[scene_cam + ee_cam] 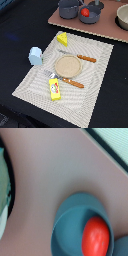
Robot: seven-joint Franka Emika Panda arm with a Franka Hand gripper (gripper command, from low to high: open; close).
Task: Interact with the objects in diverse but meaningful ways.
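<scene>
Red tomato (85, 12) rests inside small grey saucepan (88, 16) near far worktop edge, as if for cooking. Hand out of sight; grip state impossible to tell. Cheese wedge (62, 39) on placemat (95, 65) far corner.

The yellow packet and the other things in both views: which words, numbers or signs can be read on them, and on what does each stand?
No text can be read in either view.
yellow packet: red marks on its face, too small and blurred to read.
cheese wedge, light blue cup, plate, tomato: no lettering shows.
</scene>
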